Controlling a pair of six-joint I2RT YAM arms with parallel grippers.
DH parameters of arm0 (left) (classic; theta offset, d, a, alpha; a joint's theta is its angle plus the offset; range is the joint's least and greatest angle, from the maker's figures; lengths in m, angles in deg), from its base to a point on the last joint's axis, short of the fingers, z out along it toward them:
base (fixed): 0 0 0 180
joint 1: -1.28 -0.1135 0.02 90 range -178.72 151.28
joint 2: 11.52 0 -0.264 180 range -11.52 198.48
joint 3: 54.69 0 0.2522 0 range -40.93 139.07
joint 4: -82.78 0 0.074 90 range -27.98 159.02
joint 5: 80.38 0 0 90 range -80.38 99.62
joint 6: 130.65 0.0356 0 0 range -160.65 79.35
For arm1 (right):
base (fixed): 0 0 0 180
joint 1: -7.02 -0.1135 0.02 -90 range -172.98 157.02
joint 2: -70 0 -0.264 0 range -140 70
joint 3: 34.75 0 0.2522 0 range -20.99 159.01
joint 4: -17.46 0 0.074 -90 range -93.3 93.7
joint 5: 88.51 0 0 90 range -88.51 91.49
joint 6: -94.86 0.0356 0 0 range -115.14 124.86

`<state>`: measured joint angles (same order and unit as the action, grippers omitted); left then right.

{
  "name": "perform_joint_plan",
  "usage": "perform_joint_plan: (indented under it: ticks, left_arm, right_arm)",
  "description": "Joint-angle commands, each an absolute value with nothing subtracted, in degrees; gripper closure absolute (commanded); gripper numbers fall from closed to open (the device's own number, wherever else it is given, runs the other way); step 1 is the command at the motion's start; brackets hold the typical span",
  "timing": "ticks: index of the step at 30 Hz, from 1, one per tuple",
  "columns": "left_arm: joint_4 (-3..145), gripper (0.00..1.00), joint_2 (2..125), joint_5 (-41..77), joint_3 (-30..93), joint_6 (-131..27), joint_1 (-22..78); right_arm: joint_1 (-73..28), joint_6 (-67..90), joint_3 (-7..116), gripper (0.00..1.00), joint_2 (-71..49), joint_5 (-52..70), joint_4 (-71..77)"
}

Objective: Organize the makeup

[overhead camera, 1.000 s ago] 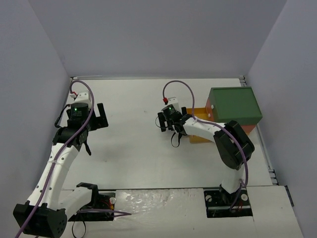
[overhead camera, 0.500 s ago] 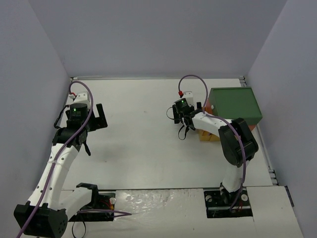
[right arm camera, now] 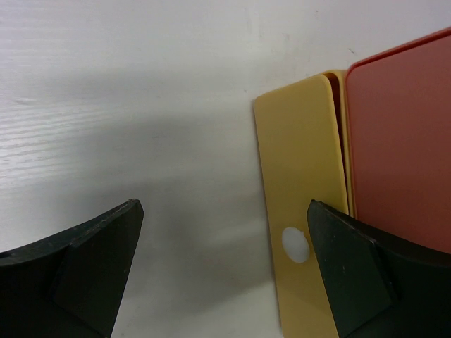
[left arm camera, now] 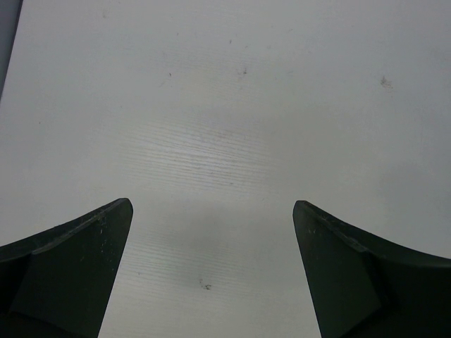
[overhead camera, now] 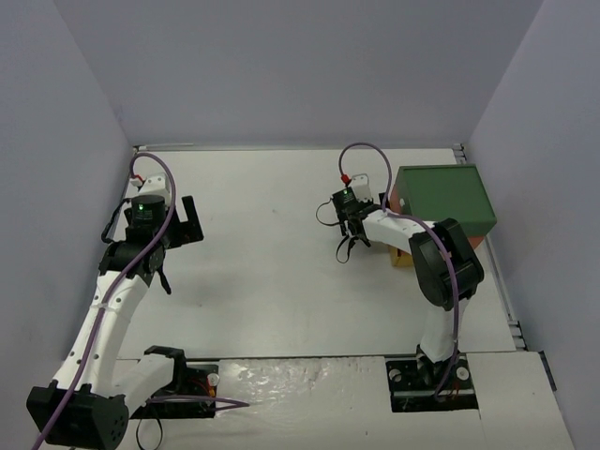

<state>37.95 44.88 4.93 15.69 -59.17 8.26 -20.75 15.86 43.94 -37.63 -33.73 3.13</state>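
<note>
Pale worktop lies under both claws. My left claw and right claw gape, holding nothing; a yellow layer beside the right is cut off. The makeup I cannot make out.

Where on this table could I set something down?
The widest bare patch of table lies between the left gripper and right gripper. The far strip along the back wall is bare too. The right is crowded, around the green-topped box and its protruding yellow layer.

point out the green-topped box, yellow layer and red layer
green-topped box (overhead camera: 442, 197), top external view, middle of its green top
yellow layer (right arm camera: 299, 169), right wrist view, face above its round hole
red layer (right arm camera: 402, 141), right wrist view, middle
</note>
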Motion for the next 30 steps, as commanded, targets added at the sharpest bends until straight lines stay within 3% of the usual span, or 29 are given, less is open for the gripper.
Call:
perform_joint_plan:
  ticks: [1,11,21,30]
  left_arm:
    - [40.5,0.03,43.8,5.3,16.8,-59.6,7.5]
    - [40.7,0.03,43.8,5.8,16.7,-59.7,7.0]
    - [40.6,0.03,43.3,5.9,16.9,-59.7,6.7]
    - [38.9,0.03,41.7,5.2,19.4,-58.2,6.7]
  right_arm:
    - [-19.9,14.9,46.6,0.0,-37.6,-40.3,1.0]
    - [-20.6,13.9,47.8,0.0,-34.0,-35.3,-0.2]
    - [-24.6,13.2,49.8,0.0,-11.2,-16.8,1.5]
    - [-24.6,13.0,46.2,0.0,12.2,-16.5,1.5]
